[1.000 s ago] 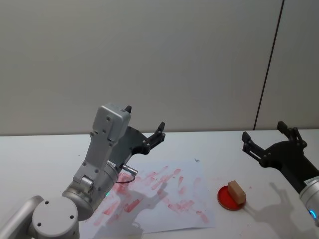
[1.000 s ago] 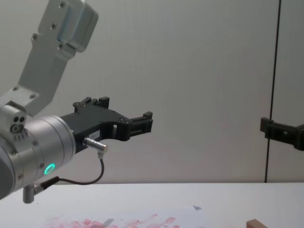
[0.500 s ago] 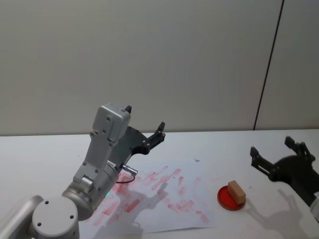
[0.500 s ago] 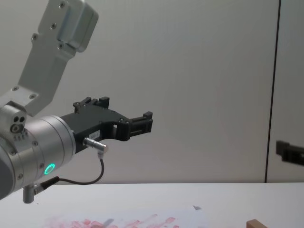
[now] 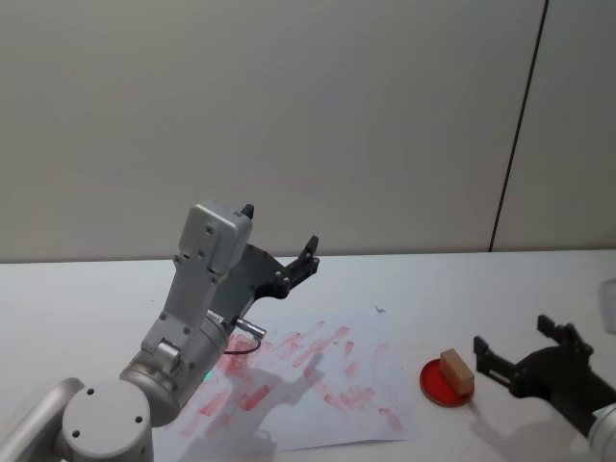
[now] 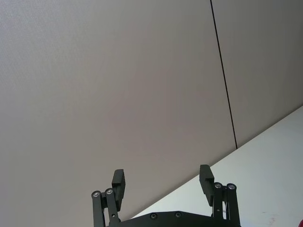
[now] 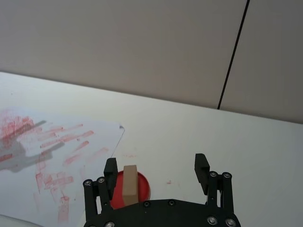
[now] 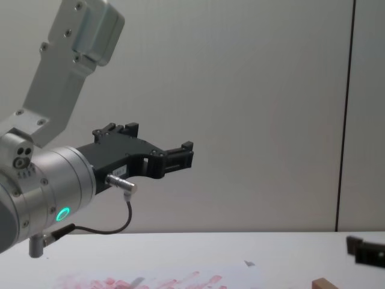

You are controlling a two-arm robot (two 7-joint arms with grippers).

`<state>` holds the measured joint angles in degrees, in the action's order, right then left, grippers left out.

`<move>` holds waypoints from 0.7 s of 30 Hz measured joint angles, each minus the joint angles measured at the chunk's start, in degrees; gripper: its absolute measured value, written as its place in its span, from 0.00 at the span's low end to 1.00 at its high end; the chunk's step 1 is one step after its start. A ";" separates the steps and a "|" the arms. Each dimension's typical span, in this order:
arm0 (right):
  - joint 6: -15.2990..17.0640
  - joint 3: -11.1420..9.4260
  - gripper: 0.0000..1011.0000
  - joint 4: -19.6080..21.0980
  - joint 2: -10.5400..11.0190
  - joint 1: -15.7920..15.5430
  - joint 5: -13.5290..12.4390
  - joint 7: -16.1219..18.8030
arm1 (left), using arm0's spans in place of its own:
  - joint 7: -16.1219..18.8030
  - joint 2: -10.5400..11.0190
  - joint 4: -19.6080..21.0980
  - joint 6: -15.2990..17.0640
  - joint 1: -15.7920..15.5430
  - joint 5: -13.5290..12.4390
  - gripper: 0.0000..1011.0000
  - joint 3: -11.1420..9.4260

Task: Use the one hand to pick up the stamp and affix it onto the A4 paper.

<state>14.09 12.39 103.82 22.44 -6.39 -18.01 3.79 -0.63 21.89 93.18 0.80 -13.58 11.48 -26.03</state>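
Note:
The stamp (image 5: 457,372), a small light-brown wooden block, stands on a round red ink pad (image 5: 438,386) just right of the A4 paper (image 5: 318,390), a white sheet smeared with red prints. My right gripper (image 5: 512,335) is open and low over the table, just right of the stamp and pointing at it. In the right wrist view the stamp (image 7: 129,185) sits ahead of the right gripper (image 7: 156,165), seen between the open jaws, nearer the left finger. My left gripper (image 5: 279,231) hangs open and empty, raised above the paper's far left part.
The ink pad (image 7: 142,186) lies on the white tabletop (image 5: 452,289) near the paper's corner (image 7: 118,127). The left arm's fat silver wrist (image 8: 42,198) with a green ring fills the near left. A grey wall stands behind the table.
My right gripper has dropped from high at the far right to just above the table and closed in on the stamp. The left arm has not moved.

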 joint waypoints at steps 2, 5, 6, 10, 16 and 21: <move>0.77 0.45 0.99 -0.64 -0.58 0.40 0.80 0.23 | 0.01 0.00 0.00 0.00 0.00 0.00 0.99 0.00; 1.88 1.19 0.99 -2.05 -1.62 1.28 2.37 0.59 | 0.00 0.00 0.00 0.00 0.00 0.00 0.99 0.00; 2.05 1.33 0.99 -2.37 -1.85 1.47 2.67 0.66 | 0.01 0.00 0.00 0.00 0.00 0.00 0.99 0.00; 2.85 2.06 0.99 -4.07 -3.08 2.63 4.22 0.94 | 0.01 0.00 0.00 0.00 0.00 0.00 0.99 0.00; 3.62 3.23 0.99 -7.21 -5.17 4.66 6.58 1.23 | 0.01 0.00 0.00 0.00 0.00 0.00 0.99 0.00; 3.93 3.97 0.99 -9.57 -6.65 6.23 8.22 1.62 | 0.01 0.00 0.00 0.00 0.00 0.00 0.99 0.00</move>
<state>18.01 16.36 94.24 15.79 -0.16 -9.79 5.40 -0.62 21.89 93.17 0.80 -13.59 11.48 -26.03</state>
